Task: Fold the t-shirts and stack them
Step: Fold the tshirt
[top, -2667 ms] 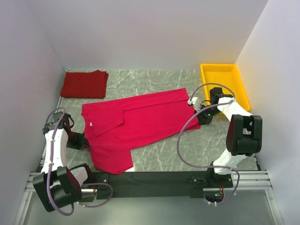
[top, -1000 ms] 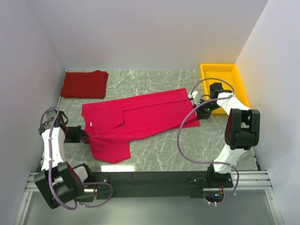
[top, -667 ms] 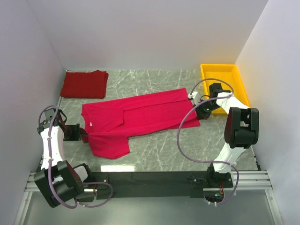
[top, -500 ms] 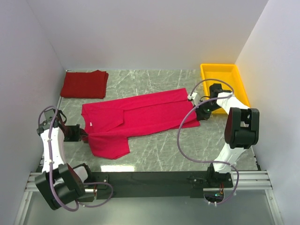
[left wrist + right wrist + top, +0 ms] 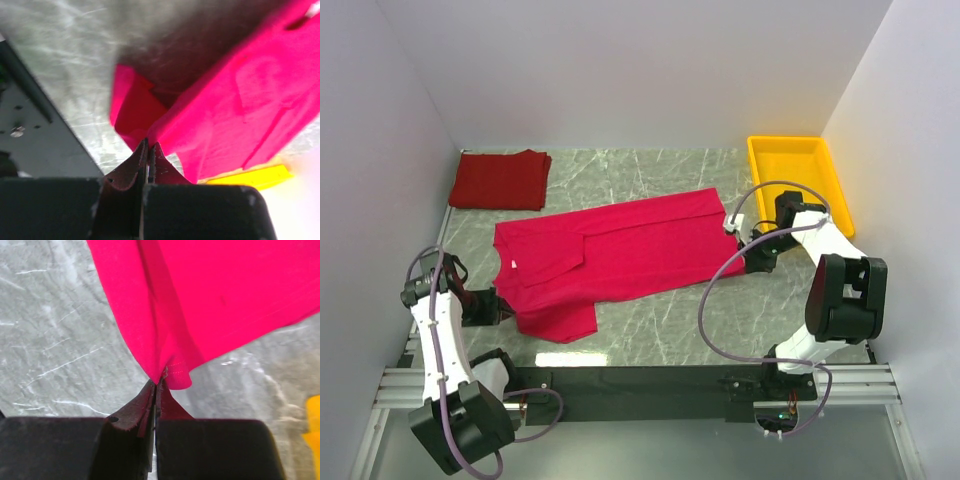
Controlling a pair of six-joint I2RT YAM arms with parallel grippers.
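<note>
The bright crimson t-shirt (image 5: 620,250) lies spread across the middle of the table, its white neck label (image 5: 513,265) at the left. My left gripper (image 5: 503,306) is shut on the shirt's near-left edge; in the left wrist view the gripper (image 5: 148,146) pinches the crimson cloth (image 5: 240,95). My right gripper (image 5: 749,262) is shut on the shirt's right corner; in the right wrist view the gripper (image 5: 158,383) bites the hem (image 5: 177,375). The darker red t-shirt (image 5: 501,180) lies folded at the far left.
A yellow plastic tray (image 5: 800,150) stands at the far right corner, close behind the right arm. White walls close in the table on the left, back and right. A black rail (image 5: 640,380) runs along the near edge.
Both grippers have hardly moved, with the crimson shirt in their grip. The shirt's near-left flap has drawn in and its right corner has hardly moved.
</note>
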